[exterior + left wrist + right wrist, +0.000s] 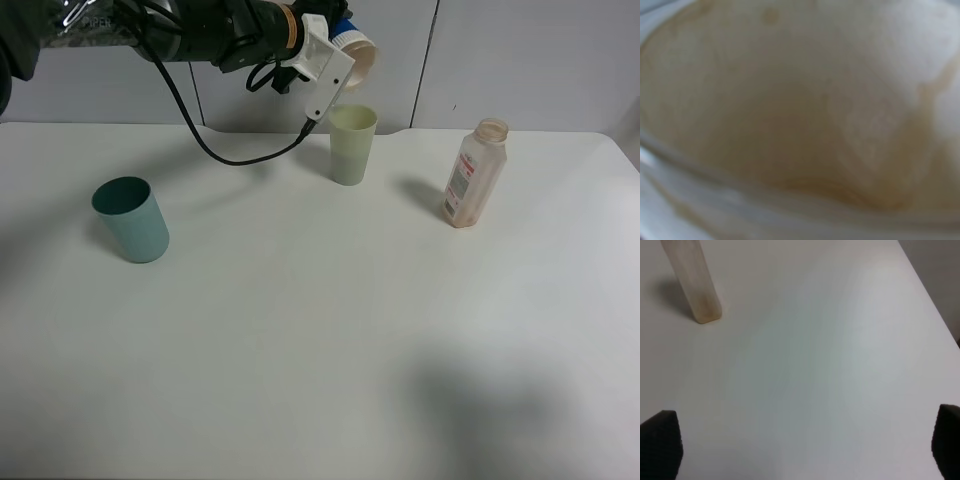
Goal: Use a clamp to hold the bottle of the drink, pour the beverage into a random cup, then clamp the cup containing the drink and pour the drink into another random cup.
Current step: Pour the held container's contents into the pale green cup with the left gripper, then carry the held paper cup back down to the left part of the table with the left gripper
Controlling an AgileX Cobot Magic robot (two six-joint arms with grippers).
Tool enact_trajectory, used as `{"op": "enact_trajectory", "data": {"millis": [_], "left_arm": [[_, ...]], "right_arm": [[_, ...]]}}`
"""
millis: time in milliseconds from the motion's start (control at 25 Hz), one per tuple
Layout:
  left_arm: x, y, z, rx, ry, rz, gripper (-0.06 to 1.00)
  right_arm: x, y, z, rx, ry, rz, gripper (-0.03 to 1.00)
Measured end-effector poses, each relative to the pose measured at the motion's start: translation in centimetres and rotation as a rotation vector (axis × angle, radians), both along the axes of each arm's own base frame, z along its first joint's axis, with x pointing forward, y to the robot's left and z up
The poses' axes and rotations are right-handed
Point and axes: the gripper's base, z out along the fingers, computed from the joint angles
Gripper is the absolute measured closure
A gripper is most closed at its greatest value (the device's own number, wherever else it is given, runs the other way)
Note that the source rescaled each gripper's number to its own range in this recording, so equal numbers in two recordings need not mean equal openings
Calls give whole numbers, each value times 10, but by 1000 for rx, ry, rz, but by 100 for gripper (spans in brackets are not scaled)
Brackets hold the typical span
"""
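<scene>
My left clamp, pale grey-white on a thick black arm, is shut on the blue-banded white cup. It holds the cup tipped on its side, mouth out, just above the pale yellow-green tumbler at the back of the table. The left wrist view is filled by the cup's inside, blurred and coated with tan drink. The bottle stands upright at the back right, uncapped, with tan residue inside. In the right wrist view the bottle stands ahead of my open right gripper, nothing between its dark fingertips.
A dark teal cup stands upright on the left of the white table. A black cable loops down from the left arm to the left of the tumbler. The table's right edge shows in the right wrist view.
</scene>
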Motion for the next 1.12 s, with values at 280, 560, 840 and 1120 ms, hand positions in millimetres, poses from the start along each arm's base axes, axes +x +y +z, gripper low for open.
{"op": "enact_trajectory", "data": {"millis": [280,560,840,1120], "left_arm": [[2,-1,8,-112,32,38,92],[3,0,9,-257,109,99,92],[10,12,10,-486,228,216,92],[31,63,4,-691,374,430,92]], "right_arm": [[0,0,0,0,0,0,-3],[0,0,0,0,0,0,-3],[0,0,0,0,0,0,-3],[0,0,0,0,0,0,-3]]}}
